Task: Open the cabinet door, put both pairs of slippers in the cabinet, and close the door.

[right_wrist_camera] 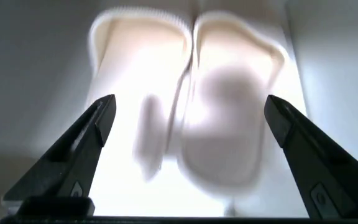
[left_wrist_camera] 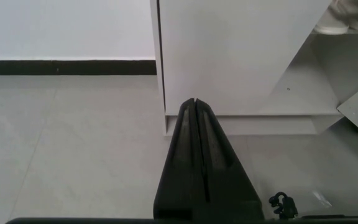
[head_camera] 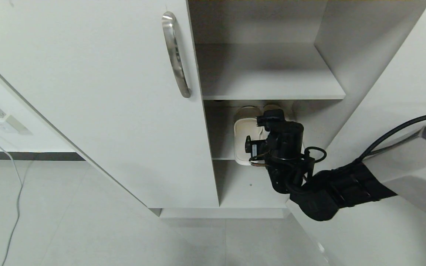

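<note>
Straight ahead of my right gripper [right_wrist_camera: 189, 106], jaws spread wide and empty, the pale pair of slippers [right_wrist_camera: 229, 124] lay side by side on the cabinet shelf [head_camera: 222, 149], long axes running away from me, deeper in. My left gripper [left_wrist_camera: 195, 109], pinched shut, hung low outside, so the right arm was the nearer one.

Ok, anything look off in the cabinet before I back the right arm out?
Nothing clearly wrong. The pale slippers lie side by side on the lower shelf, the open right claw just in front. Their heels seem to reach the shelf's front edge, perhaps slightly past.
</note>
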Tool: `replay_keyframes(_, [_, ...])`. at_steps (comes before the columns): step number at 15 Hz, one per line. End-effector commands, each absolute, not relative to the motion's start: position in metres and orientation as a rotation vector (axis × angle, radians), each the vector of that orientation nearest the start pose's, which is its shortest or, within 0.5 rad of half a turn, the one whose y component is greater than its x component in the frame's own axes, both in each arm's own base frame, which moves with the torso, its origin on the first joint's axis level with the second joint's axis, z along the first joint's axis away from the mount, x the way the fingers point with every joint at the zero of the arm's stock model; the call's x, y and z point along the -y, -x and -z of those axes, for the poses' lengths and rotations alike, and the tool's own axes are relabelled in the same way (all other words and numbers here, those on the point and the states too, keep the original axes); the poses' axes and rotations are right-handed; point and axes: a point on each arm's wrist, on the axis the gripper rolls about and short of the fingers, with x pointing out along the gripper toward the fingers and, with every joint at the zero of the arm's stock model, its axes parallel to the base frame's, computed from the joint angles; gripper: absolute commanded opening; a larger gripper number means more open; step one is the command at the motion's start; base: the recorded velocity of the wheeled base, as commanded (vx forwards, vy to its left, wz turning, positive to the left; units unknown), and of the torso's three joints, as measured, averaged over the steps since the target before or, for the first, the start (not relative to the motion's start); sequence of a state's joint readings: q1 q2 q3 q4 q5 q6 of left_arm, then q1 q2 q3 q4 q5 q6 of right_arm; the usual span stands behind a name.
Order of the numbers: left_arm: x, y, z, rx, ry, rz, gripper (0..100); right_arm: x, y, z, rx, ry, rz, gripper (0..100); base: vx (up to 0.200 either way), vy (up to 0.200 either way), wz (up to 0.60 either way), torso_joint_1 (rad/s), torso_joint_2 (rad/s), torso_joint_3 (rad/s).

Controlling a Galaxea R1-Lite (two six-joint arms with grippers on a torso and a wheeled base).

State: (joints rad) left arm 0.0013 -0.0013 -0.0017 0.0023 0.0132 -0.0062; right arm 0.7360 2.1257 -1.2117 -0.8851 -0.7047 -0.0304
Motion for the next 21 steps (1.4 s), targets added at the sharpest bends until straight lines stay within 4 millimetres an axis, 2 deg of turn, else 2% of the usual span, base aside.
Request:
replay_keyframes(1, [0.000, 0.023, -0.076, 0.000, 0.008, -0.015, 0, -0.261, -0.279, -0.174, -0.011, 0.039, -0.069, 100, 0.000, 0.000, 0.00, 0.000, 0.00, 0.000])
replay_keyframes(3, [0.000, 0.023, -0.076, -0.001, 0.008, -0.015, 0, -0.255, -0.261, -0.165, -0.021, 0.049, -0.092, 100, 0.000, 0.000, 0.00, 0.000, 0.00, 0.000])
replay_keyframes(6, [0.000, 0.023, -0.076, -0.001, 0.006, -0.014, 0, -0.247, -0.247, -0.156, -0.022, 0.047, -0.100, 100, 0.000, 0.000, 0.00, 0.000, 0.00, 0.000])
replay_keyframes(10, [0.000, 0.023, -0.076, -0.001, 0.009, -0.014, 0, -0.248, -0.239, -0.149, -0.041, 0.020, -0.118, 100, -0.200, 0.000, 0.00, 0.005, 0.00, 0.001])
replay_keyframes(12, [0.000, 0.023, -0.076, -0.001, 0.009, -0.014, 0, -0.246, -0.237, -0.152, -0.037, 0.016, -0.118, 100, -0.200, 0.000, 0.00, 0.000, 0.00, 0.005])
replay_keyframes(21, [0.000, 0.023, -0.076, 0.000, 0.006, -0.014, 0, -0.243, -0.232, -0.156, -0.031, 0.011, -0.124, 100, 0.000, 0.000, 0.00, 0.000, 0.00, 0.000])
